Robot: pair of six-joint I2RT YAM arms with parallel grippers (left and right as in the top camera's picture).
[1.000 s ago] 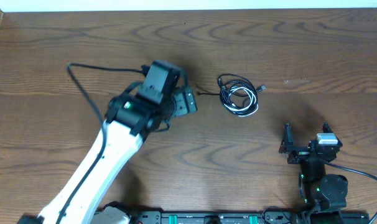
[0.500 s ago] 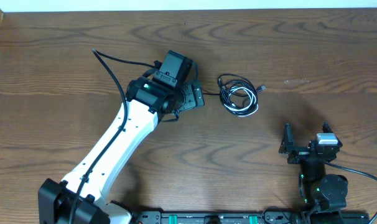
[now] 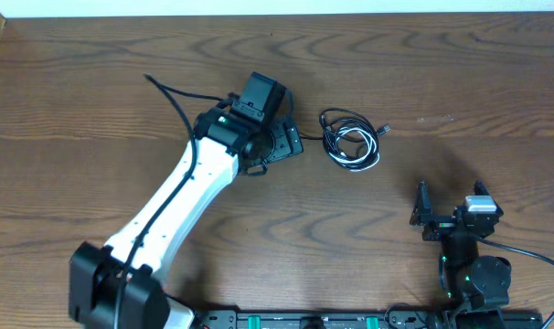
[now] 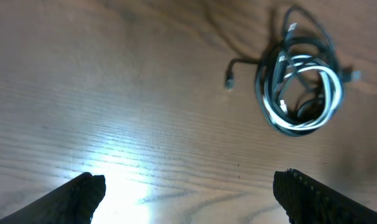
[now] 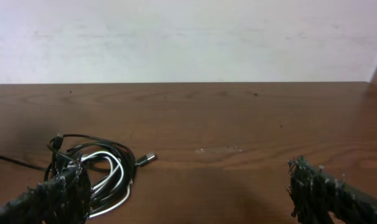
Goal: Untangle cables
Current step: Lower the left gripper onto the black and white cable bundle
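The cables (image 3: 352, 142) lie in one small coil on the wooden table: black cords looped together with a white one. My left gripper (image 3: 292, 143) hovers just left of the coil, open and empty. In the left wrist view the cables (image 4: 300, 81) lie ahead and to the right of my open left gripper (image 4: 188, 196), and a loose plug end (image 4: 229, 81) trails out to their left. My right gripper (image 3: 451, 194) stands open near the front right, well short of the coil. The right wrist view has the cables (image 5: 95, 165) at far left, partly behind the left finger of my right gripper (image 5: 188, 190).
The left arm (image 3: 176, 206) crosses the table diagonally from the front left, with its own black wire (image 3: 172, 91) arching behind it. The table's far edge meets a white wall (image 5: 188, 37). Bare wood (image 3: 478, 91) surrounds the coil.
The left arm has swung right and back, bringing its open gripper closer to the coil. The cables and the right arm have not moved.
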